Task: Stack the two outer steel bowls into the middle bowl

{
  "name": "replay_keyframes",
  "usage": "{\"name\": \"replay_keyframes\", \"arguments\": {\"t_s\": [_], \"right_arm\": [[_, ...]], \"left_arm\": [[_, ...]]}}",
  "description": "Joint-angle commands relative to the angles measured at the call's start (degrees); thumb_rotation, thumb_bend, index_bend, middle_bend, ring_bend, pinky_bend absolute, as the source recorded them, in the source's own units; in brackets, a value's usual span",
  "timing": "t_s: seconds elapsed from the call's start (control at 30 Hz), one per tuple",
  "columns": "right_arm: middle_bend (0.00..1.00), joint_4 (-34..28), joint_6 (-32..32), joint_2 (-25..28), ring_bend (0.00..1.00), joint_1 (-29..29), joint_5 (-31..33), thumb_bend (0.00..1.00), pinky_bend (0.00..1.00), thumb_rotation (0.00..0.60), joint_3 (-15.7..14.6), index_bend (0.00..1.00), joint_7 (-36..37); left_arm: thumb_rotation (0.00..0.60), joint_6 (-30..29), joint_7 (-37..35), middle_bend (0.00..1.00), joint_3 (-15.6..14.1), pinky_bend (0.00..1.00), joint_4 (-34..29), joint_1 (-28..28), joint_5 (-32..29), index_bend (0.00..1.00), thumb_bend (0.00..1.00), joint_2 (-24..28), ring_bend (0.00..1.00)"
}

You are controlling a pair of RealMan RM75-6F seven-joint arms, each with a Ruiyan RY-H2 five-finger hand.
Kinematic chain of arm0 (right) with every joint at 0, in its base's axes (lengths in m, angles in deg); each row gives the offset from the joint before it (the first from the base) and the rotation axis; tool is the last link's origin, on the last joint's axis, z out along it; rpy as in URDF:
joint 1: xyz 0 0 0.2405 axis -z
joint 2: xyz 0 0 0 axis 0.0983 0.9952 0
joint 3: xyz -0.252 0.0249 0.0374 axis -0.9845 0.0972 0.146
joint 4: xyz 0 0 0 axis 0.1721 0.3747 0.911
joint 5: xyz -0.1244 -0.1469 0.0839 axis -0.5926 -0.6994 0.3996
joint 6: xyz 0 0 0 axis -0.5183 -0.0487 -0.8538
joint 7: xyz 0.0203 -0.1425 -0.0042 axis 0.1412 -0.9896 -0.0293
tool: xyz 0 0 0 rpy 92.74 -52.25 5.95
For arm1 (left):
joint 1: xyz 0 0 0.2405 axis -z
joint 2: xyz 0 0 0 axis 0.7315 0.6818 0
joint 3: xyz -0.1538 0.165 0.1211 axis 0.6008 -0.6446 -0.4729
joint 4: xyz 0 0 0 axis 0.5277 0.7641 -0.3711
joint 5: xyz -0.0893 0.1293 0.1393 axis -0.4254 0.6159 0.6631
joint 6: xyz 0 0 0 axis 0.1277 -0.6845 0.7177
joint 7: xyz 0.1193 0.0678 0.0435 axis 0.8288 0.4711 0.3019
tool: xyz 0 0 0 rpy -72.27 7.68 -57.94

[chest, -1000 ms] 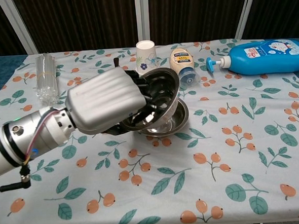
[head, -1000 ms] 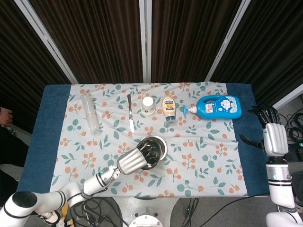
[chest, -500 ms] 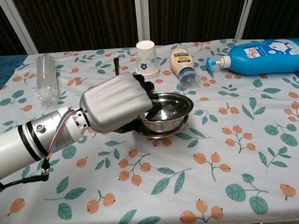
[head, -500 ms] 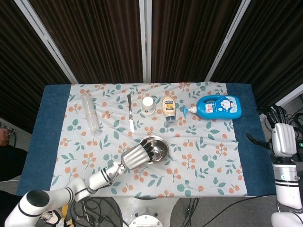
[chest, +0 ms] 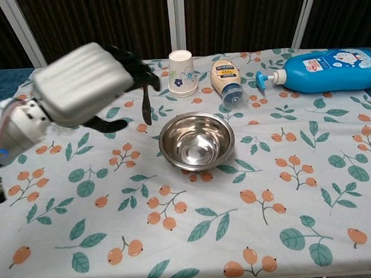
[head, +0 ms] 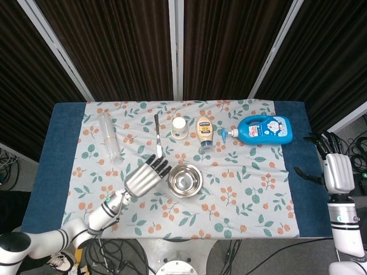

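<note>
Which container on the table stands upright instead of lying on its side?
The paper cup, standing mouth-down near the far edge. The clear straws, the mayo bottle and the blue pump bottle all lie flat.

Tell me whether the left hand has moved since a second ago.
Yes. The left hand has let go of the steel bowl and pulled away left.

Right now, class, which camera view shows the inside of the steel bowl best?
The chest view: the steel bowl is large and near, its shiny inside clear. The head view shows the bowl small from above, with little detail.
</note>
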Motion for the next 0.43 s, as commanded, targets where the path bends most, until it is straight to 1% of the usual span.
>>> {"name": "replay_keyframes", "arguments": {"t_s": [0.03, 0.07, 0.1, 0.17, 0.3, 0.43], "right_arm": [[0.16, 1.3, -0.2, 0.2, 0.02, 0.9, -2.2, 0.04, 0.00, 0.600, -2.4, 0.24, -2.8], [0.15, 1.8, -0.5, 0.0, 0.01, 1.3, -2.8, 0.04, 0.00, 0.600, -3.2, 0.23, -4.4], [0.14, 2.3, -0.9, -0.3, 0.01, 1.7, -3.2, 0.04, 0.00, 0.600, -3.8, 0.22, -5.7], [0.12, 3.1, -1.8, -1.0, 0.00, 2.6, -3.8, 0.04, 0.00, 0.600, -4.9, 0.19, -8.6], [0.10, 4.4, -3.5, -2.6, 0.00, 4.2, -3.6, 0.04, 0.00, 0.600, -5.8, 0.16, -11.2], [0.09, 5.6, -4.0, -3.7, 0.00, 5.0, -2.9, 0.04, 0.00, 0.600, -5.9, 0.15, -11.6]], "left_arm": [[0.600, -4.3, -3.2, 0.37, 1.5, 0.36, -8.1, -9.9, -11.4, 0.33, 0.21, 7.6, 0.26], [0.600, -4.4, -6.0, 0.33, 1.7, 0.34, -9.4, -12.2, -14.8, 0.31, 0.19, 9.3, 0.24], [0.600, -5.2, -8.0, 0.30, 1.9, 0.32, -10.2, -14.1, -16.8, 0.29, 0.18, 10.4, 0.21], [0.600, -8.5, -12.8, 0.26, 1.9, 0.28, -10.7, -18.0, -18.9, 0.25, 0.16, 12.0, 0.17], [0.600, -13.1, -17.7, 0.26, 0.3, 0.28, -8.1, -22.9, -18.7, 0.25, 0.15, 13.9, 0.17], [0.600, -14.7, -20.7, 0.26, -0.1, 0.28, -6.5, -25.6, -18.9, 0.25, 0.15, 14.9, 0.17]]}}
